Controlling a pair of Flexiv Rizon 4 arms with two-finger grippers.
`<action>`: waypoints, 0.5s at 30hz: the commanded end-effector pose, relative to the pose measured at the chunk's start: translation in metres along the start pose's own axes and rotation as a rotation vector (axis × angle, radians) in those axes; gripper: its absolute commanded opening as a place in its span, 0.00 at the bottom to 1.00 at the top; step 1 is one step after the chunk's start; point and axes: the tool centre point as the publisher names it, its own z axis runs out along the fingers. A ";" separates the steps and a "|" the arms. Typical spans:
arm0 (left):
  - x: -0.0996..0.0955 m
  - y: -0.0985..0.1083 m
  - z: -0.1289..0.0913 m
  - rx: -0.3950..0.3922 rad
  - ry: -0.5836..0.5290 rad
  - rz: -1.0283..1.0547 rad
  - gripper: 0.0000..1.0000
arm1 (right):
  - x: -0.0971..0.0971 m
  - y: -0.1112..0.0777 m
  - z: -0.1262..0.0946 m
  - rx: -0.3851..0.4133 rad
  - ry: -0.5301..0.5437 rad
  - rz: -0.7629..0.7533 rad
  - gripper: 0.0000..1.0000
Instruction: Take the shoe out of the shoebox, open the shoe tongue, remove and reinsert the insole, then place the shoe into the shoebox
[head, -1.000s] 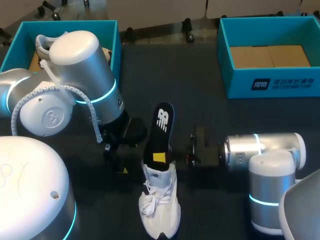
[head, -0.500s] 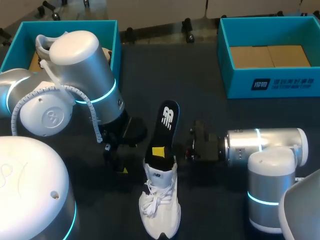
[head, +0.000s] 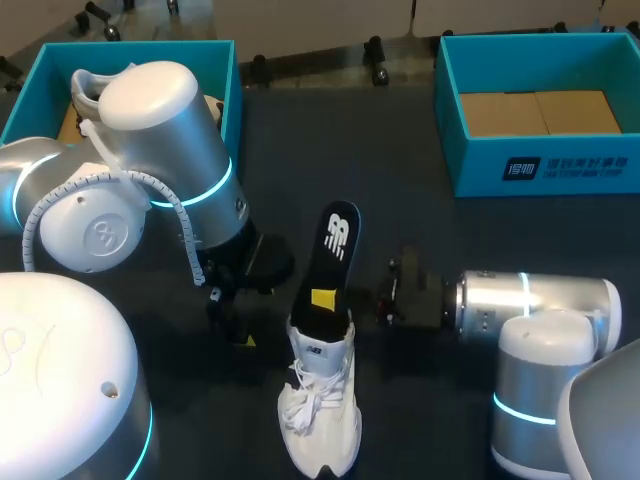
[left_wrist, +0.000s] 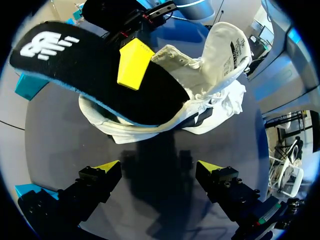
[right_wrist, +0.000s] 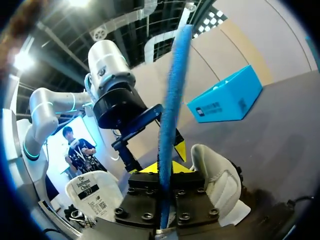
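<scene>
Bench (head: 330, 140): dark, carrying two blue shoeboxes at the far corners.
Right shoebox (head: 540, 165): open, only its cardboard floor showing.
Shoe (head: 320, 410): white, upright on the bench between the arms, outside both boxes, toe toward the near edge.
Insole (head: 335, 240): black, slanting up out of the shoe's heel opening.
Right pincer (head: 322, 298): clamped on the insole.
Left pincer (left_wrist: 159, 167): fingers apart, empty, beside the shoe.
</scene>
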 end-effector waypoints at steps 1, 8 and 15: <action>0.000 0.000 0.001 -0.001 -0.001 0.001 1.00 | 0.000 0.003 0.000 -0.010 0.002 0.004 0.00; 0.000 0.000 0.001 -0.001 -0.001 0.001 1.00 | -0.007 -0.001 0.002 0.028 0.035 0.087 0.00; 0.000 0.000 0.001 -0.001 -0.001 0.001 1.00 | -0.006 -0.013 0.003 0.046 0.053 0.140 0.00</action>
